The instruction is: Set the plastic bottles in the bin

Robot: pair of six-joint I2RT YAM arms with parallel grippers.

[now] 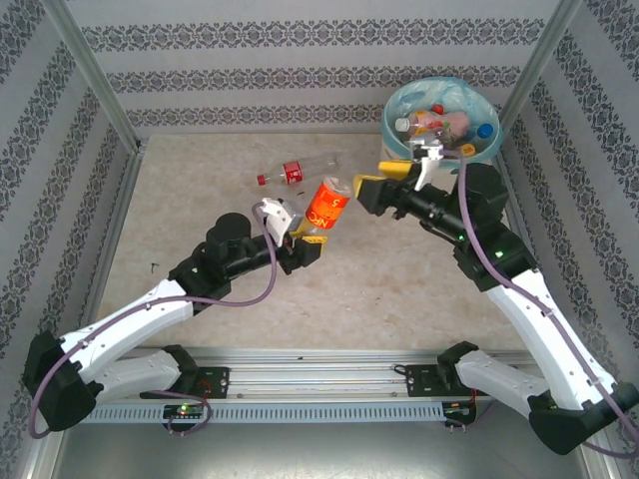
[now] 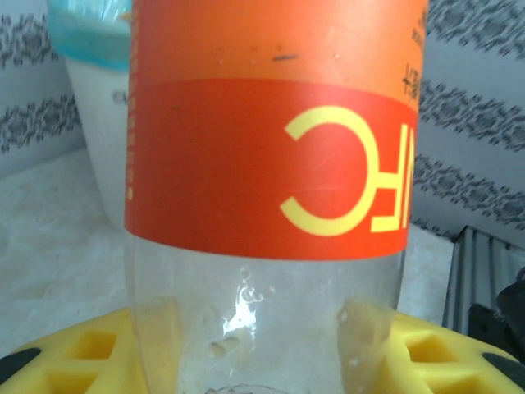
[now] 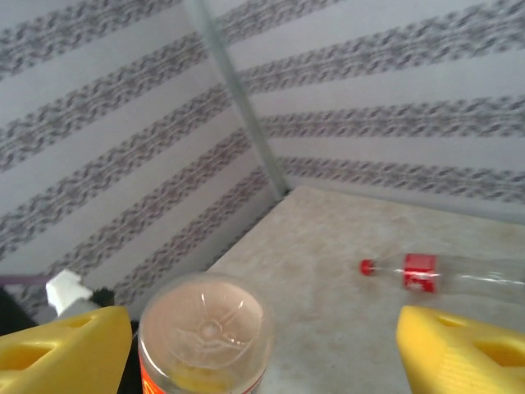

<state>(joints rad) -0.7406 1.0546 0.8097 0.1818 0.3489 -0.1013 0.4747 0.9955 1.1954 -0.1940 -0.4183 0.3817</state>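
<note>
The left gripper (image 1: 308,236) is clamped on the orange-labelled bottle (image 1: 327,205) and holds it off the table (image 1: 200,180), near the middle. In the left wrist view its yellow fingers (image 2: 90,353) press on the clear part below the label. The bottle tilts up toward the far right, with its base pointing at the right gripper (image 1: 371,188). That gripper stands wide open just beside the base, one finger on either side in its own wrist view, and neither looks to be touching.

To my eye this is a hand-over, since the bin (image 1: 390,118) sits at the far right, within the right arm's reach, with several bottles already in it.

To do it well, the right gripper should slide further along the body so that its fingers land on the labelled part, not the rounded base, where they could skid off. It should stop short of the left fingers and close gently, as thin clear plastic like this probably buckles or squirts out under a hard squeeze. The left gripper should let go only once the right has a firm grip.

A red-labelled bottle (image 1: 295,172) lies on its side farther back on the table, waiting its turn.
</note>
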